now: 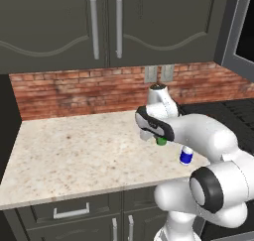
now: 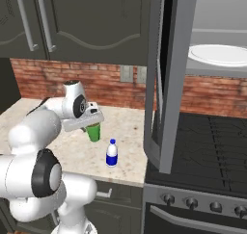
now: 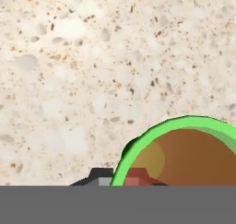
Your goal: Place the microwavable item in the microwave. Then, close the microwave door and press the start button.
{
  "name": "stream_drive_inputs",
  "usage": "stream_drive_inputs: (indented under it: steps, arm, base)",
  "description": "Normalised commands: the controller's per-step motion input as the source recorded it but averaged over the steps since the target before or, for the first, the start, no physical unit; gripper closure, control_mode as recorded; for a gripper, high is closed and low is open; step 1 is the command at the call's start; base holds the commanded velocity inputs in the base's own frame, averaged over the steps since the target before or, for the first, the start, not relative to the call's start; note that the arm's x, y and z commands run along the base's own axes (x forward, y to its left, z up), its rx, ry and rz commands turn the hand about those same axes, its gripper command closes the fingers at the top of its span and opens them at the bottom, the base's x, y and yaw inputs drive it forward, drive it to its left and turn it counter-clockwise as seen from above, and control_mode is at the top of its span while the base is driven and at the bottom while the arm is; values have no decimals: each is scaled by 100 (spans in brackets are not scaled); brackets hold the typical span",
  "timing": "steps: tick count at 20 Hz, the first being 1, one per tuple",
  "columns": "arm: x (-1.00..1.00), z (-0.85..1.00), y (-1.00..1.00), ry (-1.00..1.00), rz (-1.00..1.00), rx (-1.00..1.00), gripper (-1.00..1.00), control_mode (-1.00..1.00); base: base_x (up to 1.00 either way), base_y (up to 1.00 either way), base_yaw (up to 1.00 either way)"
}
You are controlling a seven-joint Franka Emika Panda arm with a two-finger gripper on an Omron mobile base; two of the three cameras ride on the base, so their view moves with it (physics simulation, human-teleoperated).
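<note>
Two items on counter: green cup (image 2: pixel 94 131) with brown contents, and blue-capped bottle (image 2: pixel 112 153) with blue label, near each other.
Cup: upright on the speckled counter (image 1: pixel 74 155), directly under the hand; rim and brown inside large in the hand view (image 3: pixel 184 149).
Gripper (image 2: pixel 91 123): closed on the cup's rim, holding it; fingertips visible at the bottom of the hand view.
Bottle: just beside the cup, nearer the counter's front edge.
Microwave (image 2: pixel 217 31): up at right above the stove (image 2: pixel 207 146), white turntable plate (image 2: pixel 219 54) inside.
Microwave door (image 2: pixel 161 79): swung wide open, edge-on in the right base view.
</note>
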Motion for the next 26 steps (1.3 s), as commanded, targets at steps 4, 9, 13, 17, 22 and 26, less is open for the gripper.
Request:
stream_drive_inputs:
  steps: [4, 9, 13, 17, 22, 26]
  arm:
    - [-60, 100, 41, -4, 13, 0, 100, -100]
    - [-71, 100, 22, -1, 10, 0, 100, -100]
    - [-84, 100, 0, 0, 3, 0, 100, -100]
    - [-97, 84, 0, 0, 0, 0, 100, -100]
    - [-90, 11, -5, 0, 0, 0, 100, -100]
    - [-33, -14, 0, 2, 0, 0, 100, -100]
  base:
    - [0, 0, 0]
    - [0, 0, 0]
    - [0, 0, 0]
    - [0, 0, 0]
    - [0, 0, 0]
    - [0, 0, 0]
